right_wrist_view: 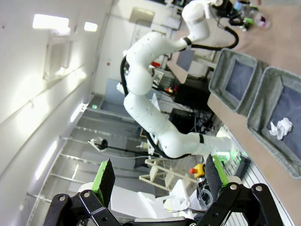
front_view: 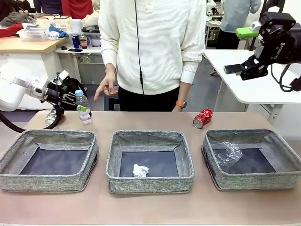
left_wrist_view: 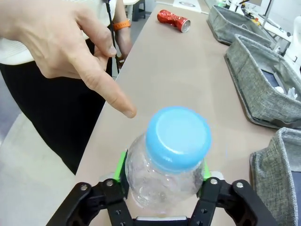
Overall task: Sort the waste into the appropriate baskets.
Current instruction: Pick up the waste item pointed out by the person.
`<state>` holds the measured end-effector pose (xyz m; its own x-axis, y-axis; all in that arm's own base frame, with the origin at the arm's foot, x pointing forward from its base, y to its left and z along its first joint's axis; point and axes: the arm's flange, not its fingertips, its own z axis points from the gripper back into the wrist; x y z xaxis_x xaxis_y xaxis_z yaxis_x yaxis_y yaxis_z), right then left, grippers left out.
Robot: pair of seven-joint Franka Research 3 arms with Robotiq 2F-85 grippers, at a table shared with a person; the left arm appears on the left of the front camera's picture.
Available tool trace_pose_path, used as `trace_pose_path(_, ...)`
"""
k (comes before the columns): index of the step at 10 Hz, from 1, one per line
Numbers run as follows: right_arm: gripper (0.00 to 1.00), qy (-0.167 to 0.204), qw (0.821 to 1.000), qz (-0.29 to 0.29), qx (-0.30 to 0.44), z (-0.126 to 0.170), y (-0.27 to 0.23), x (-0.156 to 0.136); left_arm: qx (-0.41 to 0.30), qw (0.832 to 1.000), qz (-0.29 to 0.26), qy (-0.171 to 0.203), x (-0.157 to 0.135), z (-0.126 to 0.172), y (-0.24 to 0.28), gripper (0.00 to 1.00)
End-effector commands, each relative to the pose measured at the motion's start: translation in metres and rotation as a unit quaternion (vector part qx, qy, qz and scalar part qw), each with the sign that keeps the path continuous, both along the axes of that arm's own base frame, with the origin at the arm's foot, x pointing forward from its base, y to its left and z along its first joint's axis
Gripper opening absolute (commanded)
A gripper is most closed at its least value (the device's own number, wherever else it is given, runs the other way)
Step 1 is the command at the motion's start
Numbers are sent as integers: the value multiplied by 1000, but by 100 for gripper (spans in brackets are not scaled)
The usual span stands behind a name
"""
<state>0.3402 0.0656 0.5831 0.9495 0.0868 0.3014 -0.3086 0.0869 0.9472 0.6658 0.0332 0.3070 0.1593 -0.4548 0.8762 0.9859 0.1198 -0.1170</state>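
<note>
Far left: the left gripper [left_wrist_view: 162, 169] clamps the small clear blue-capped, pink-labelled bottle [front_view: 84, 114], upright behind the left grey woven basket [front_view: 47, 176], with a person's hand [front_view: 107, 87] pointing just beside it. The middle basket [front_view: 149, 182] holds a crumpled white paper ball [front_view: 139, 170]. A crushed red can [front_view: 202, 118] lies beyond on the table. In the right basket [front_view: 254, 181], a crumpled clear plastic wrapper [front_view: 228, 153]. The right gripper [right_wrist_view: 159, 176] is aloft, jaws spread, empty.

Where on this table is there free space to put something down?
The near strip in front of the three baskets, and the far strip between the clear bottle and the red can. The far-left corner is crowded: left fingers, bottle, person's hand.
</note>
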Motion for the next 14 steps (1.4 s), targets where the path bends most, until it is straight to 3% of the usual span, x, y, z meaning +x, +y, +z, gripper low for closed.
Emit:
trace_pose_path(1,100,-13,1000,-1,-1,1,1,2,4,1000,-5,1,0,1,-1,0)
trace_pose_path(2,100,-13,1000,-1,-1,1,1,2,3,1000,-3,2,0,0,-1,14)
trace_pose_path(4,100,-13,1000,-1,-1,1,1,2,0,1000,0,5,0,0,2,0)
trace_pose_path(8,100,-13,1000,-1,-1,1,1,2,-8,1000,11,-12,-2,28,16,0)
trace_pose_path(9,100,-13,1000,-1,-1,1,1,2,-8,1000,12,-8,-4,44,22,0)
trace_pose_path(10,100,-13,1000,-1,-1,1,1,2,-3,1000,22,-1,-12,79,36,0)
trace_pose_path(11,100,-13,1000,-1,-1,1,1,2,-11,996,48,68,-24,123,48,0)
trace_pose_path(12,100,-13,1000,-1,-1,1,1,2,3,989,20,144,-47,179,56,0)
trace_pose_path(14,100,-13,1000,-1,-1,1,1,2,44,966,-2,255,-83,243,48,0)
